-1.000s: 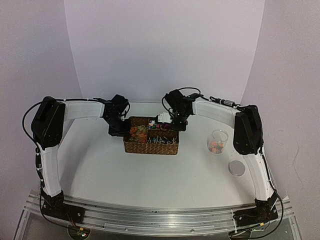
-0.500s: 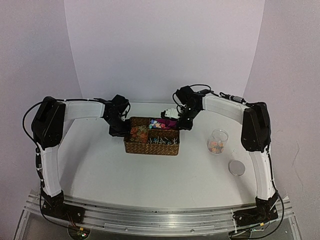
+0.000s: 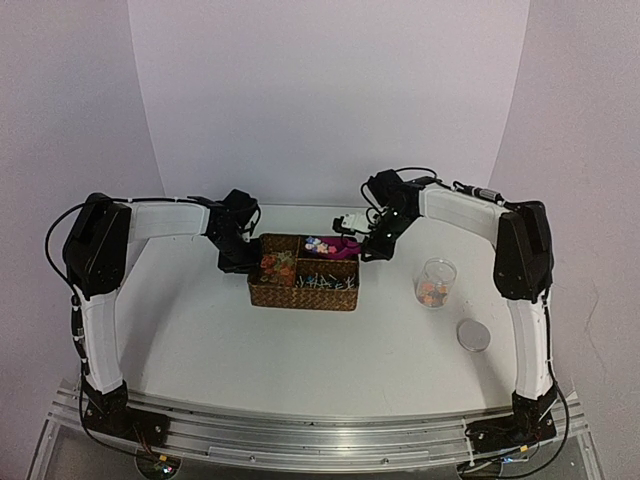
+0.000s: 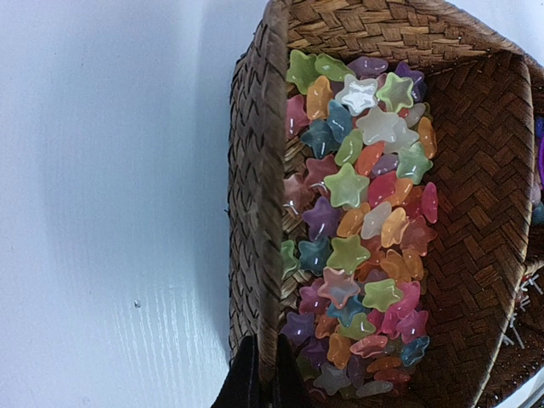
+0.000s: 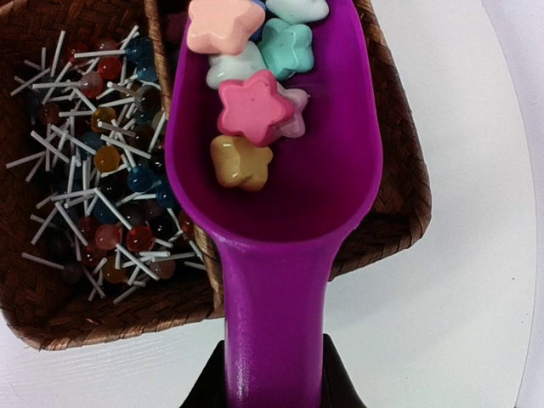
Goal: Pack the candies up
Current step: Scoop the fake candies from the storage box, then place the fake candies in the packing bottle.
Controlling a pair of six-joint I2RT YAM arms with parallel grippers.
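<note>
A woven basket (image 3: 303, 295) stands mid-table, split into compartments. Star-shaped candies (image 4: 361, 221) in many colours fill its left compartment. My left gripper (image 4: 259, 378) is shut on the basket's left rim (image 4: 263, 170), one finger on each side of the wall. My right gripper (image 5: 274, 374) is shut on the handle of a magenta scoop (image 5: 272, 204). The scoop holds several pastel candies (image 5: 246, 110) and hovers over the basket's right end. In the top view the scoop (image 3: 345, 243) sits above the basket's far right compartment, by my right gripper (image 3: 372, 245).
Lollipops with white sticks (image 5: 93, 170) fill the basket's front compartment. A clear plastic cup (image 3: 435, 283) with some candies in it stands right of the basket. Its round lid (image 3: 473, 336) lies nearer the table's front right.
My right arm has drawn back a little to the right and holds the scoop, loaded with candies, over the basket's far right compartment. The left arm has not moved.
</note>
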